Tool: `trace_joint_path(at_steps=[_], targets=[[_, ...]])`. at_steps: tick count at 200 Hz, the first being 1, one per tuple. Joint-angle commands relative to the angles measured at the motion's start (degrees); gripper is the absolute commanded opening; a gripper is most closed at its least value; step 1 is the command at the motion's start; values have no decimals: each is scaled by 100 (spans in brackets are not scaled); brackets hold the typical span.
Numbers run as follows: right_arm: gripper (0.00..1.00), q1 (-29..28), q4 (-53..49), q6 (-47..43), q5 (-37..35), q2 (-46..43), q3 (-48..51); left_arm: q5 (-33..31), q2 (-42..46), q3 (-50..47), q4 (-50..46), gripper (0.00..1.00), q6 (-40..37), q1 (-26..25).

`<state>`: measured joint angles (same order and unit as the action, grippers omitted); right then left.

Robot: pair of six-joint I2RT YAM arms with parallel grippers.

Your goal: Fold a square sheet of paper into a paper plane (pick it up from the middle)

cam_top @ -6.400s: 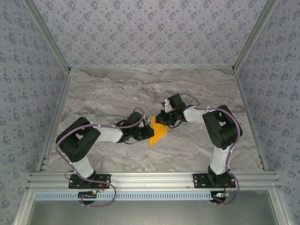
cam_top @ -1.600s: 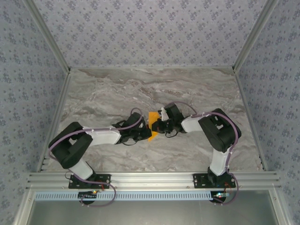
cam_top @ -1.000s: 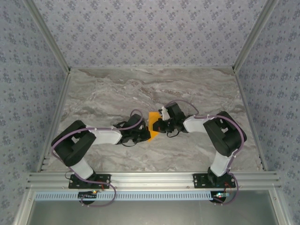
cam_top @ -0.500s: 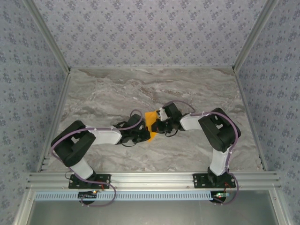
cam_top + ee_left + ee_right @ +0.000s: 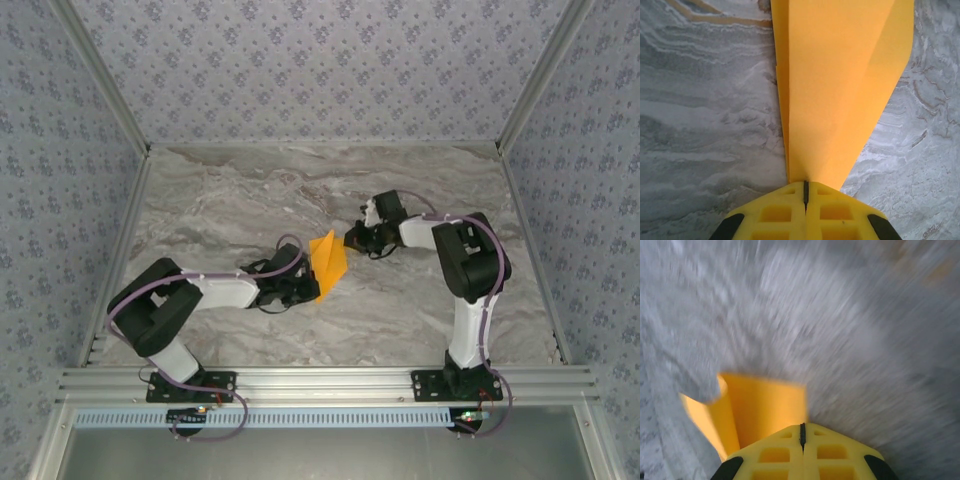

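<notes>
The square sheet of paper [image 5: 328, 262], bright orange and folded into a narrow tapering shape, is held on the middle of the table. In the left wrist view the paper [image 5: 840, 75] widens away from my left gripper [image 5: 804, 184], which is shut on its narrow end. In the top view my left gripper [image 5: 310, 288] sits at the paper's lower edge. My right gripper [image 5: 352, 240] is at the paper's upper right corner. The right wrist view is blurred, but the paper [image 5: 765, 405] stays fairly sharp and runs into my shut right gripper [image 5: 802, 426].
The grey marbled table [image 5: 230, 200] lies between patterned walls on three sides. An aluminium rail [image 5: 320, 380] runs along the near edge by the arm bases.
My right gripper has swung right and slightly back, away from the left one, drawing the paper's upper corner with it. The paper now looks wider and more spread. The left gripper has hardly moved.
</notes>
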<state>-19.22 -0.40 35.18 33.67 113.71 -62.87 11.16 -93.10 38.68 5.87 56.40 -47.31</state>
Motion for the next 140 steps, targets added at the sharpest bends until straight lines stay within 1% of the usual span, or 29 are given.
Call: trace_joint_path(at_steps=[1,20,43,74,89,112,140], targets=[[6,189,-427,-270,-330,15,-346,76,-53,-170,-1203,0,-148,-59],[7,116,-512,-360,-309,-398,-289,37,-9,-3,-1243,0,-229,-59],[8,-68,-511,-452,-238,-807,10,34,-96,177,-1249,0,-287,-64],[8,-631,-238,-521,-49,-1099,599,101,-278,219,-1211,0,-288,-61],[7,-942,-61,-521,37,-1106,793,123,-305,202,-1211,0,-278,-59],[7,-1407,-40,-620,0,-929,799,115,-288,179,-1267,0,-270,-60],[7,-1576,-18,-592,-37,-539,673,106,-262,149,-1298,0,-244,-64]])
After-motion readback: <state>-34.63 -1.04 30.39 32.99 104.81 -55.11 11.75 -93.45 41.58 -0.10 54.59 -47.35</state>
